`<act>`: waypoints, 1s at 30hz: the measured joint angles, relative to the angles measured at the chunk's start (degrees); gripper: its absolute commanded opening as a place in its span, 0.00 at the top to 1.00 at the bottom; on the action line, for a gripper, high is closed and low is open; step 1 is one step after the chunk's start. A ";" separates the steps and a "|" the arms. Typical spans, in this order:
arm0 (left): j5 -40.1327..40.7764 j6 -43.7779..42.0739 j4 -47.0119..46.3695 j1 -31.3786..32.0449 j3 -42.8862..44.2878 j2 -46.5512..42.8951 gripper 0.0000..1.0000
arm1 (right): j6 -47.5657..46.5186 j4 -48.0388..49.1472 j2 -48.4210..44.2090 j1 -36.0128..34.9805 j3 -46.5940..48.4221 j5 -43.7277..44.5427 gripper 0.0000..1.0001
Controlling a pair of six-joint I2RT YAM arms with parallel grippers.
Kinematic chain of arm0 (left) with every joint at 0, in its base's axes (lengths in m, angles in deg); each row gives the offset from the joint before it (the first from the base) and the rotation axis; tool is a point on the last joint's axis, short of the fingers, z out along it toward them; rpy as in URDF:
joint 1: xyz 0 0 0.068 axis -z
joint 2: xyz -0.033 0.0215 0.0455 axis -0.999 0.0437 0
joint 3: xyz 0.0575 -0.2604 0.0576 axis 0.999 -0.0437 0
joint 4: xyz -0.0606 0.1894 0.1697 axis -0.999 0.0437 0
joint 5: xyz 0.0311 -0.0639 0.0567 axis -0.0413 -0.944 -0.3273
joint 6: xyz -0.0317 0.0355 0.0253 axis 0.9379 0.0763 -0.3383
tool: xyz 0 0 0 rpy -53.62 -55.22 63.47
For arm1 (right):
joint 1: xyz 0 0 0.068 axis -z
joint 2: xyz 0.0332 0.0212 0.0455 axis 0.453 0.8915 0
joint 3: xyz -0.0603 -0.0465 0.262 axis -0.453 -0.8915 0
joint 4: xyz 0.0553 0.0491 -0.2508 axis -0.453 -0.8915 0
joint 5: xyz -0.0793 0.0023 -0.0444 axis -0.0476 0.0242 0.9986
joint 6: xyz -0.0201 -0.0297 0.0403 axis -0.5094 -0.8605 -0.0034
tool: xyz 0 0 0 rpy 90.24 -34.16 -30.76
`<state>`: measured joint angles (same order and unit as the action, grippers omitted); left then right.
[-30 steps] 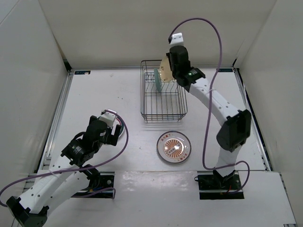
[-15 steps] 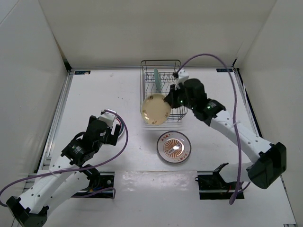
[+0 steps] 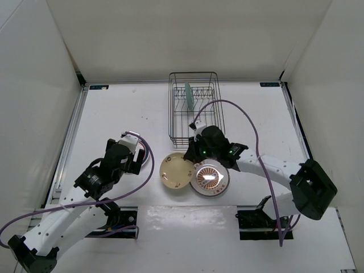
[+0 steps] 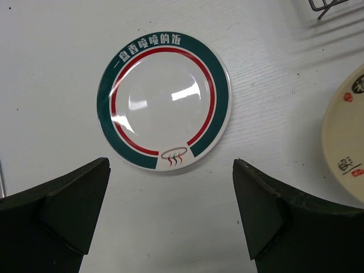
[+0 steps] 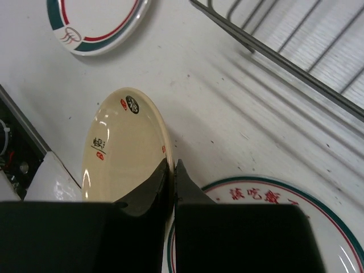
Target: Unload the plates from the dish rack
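Pinching cream plate (image 5: 122,148), right gripper (image 5: 172,166), near rim hidden, perhaps tilted.

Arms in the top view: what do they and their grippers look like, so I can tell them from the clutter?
The left arm and right arm have white links with black joints and black wrists. A purple cable loops along each. The fingers are dark and wedge-shaped. A green light glows on the right wrist.

- A white table (image 3: 114,114) lay evenly lit.
- Plain white walls (image 3: 170,40) stood behind it and along both sides.
- A metal rail (image 3: 69,136) edged its left side.
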<state>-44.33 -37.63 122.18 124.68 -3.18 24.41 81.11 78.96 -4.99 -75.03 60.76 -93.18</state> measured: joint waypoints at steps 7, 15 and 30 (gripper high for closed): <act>0.00 0.00 0.02 0.00 0.00 0.37 0.01 | 1.25 6.12 5.14 -3.13 0.02 0.31 1.00; 0.00 0.00 0.02 0.00 -0.02 0.37 0.01 | 3.23 9.22 11.52 -4.87 0.00 1.20 1.00; 0.00 -0.02 0.02 0.00 -0.02 0.37 0.01 | 6.34 10.93 16.48 -6.16 0.02 4.15 0.72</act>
<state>-44.33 -37.65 122.20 124.68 -3.20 24.79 87.45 89.89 11.49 -81.20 60.78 -89.03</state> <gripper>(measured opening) 0.993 0.246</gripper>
